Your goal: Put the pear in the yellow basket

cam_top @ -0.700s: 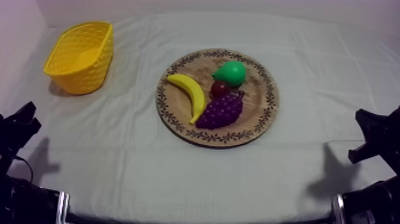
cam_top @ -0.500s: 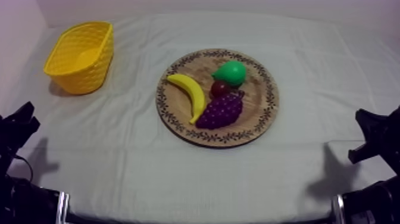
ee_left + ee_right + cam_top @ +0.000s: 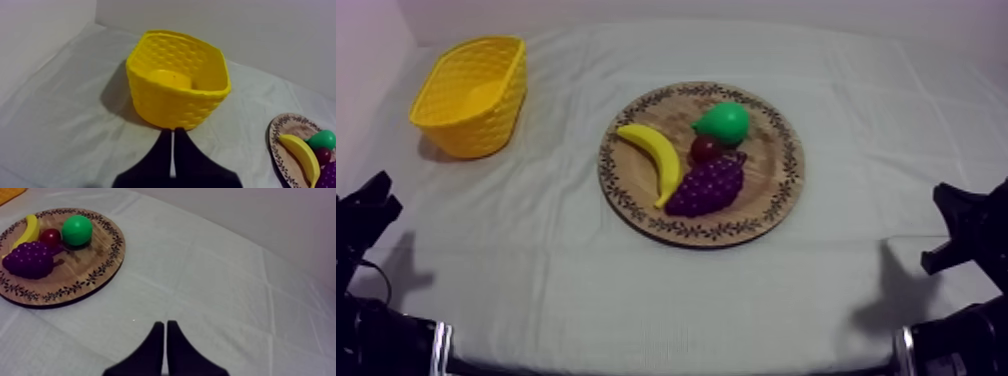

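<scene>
The green pear (image 3: 724, 121) lies on the far side of the round wooden board (image 3: 782, 190), next to a small red fruit (image 3: 707, 149). The empty yellow basket (image 3: 473, 95) stands at the far left of the table. My left gripper (image 3: 374, 203) hovers at the left edge, and its fingers (image 3: 172, 145) lie together as a narrow wedge pointing at the basket (image 3: 177, 92). My right gripper (image 3: 958, 207) hovers at the right edge, shut, fingers (image 3: 164, 333) together, well short of the board (image 3: 97, 263) and pear (image 3: 77, 230).
A banana (image 3: 654, 160) and a purple bunch of grapes (image 3: 708, 185) share the board with the pear. Open grey-white cloth (image 3: 636, 290) lies between the board, the basket and both grippers.
</scene>
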{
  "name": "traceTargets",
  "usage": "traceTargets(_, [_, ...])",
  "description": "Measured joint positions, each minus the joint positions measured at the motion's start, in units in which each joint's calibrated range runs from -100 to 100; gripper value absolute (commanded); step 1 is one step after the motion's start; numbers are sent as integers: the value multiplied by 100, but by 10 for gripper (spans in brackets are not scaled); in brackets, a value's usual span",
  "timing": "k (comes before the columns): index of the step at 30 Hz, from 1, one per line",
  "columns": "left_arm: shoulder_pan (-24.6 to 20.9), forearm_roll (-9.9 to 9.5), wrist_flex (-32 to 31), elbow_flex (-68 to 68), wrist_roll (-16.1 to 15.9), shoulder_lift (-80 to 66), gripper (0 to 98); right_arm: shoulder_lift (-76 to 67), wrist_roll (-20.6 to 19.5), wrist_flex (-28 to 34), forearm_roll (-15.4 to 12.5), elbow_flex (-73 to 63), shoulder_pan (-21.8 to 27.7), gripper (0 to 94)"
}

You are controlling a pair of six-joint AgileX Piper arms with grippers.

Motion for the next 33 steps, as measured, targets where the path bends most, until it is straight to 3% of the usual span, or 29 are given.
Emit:
traceTargets(10, [-10,-19,-117,0,-263,34,0,0,0,0,0,0,0,3])
traceTargets(16, [-100,379,-293,-482,-582,699,0,0,0,0,0,0,0,3])
traceTargets(21, [11,787,27,-1689,-1112,1734,0,0,0,0,0,0,0,3])
traceTargets(26, [239,762,674,-3304,-1620,2939,0,0,0,0,0,0,0,3])
traceTargets(33, [551,813,1479,-5665,-2052,4712,0,0,0,0,0,0,0,3])
